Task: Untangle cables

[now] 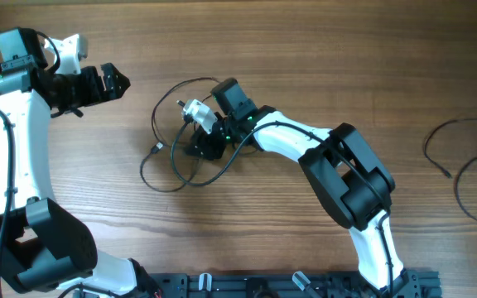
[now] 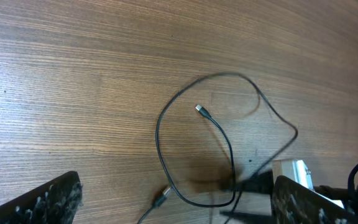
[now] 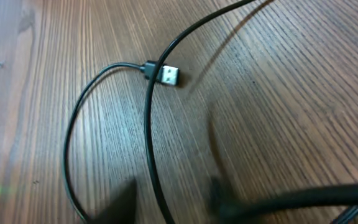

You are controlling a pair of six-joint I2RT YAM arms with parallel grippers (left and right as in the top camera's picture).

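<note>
Looped black cables (image 3: 153,68) lie around the right fingers (image 1: 205,147)

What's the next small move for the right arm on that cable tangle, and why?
Probably pinch one strand with the right gripper and lift it slightly: it is down amid the looped cables, a strand runs by its fingertips, and the left gripper stands open, off to the side.

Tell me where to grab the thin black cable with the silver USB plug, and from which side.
Grip the thin black cable on its bare curve just behind the silver USB plug, coming straight down from above. It lies flat on the wooden table, and a second black strand crosses right at the plug, so that curve looks the clearer spot.
</note>
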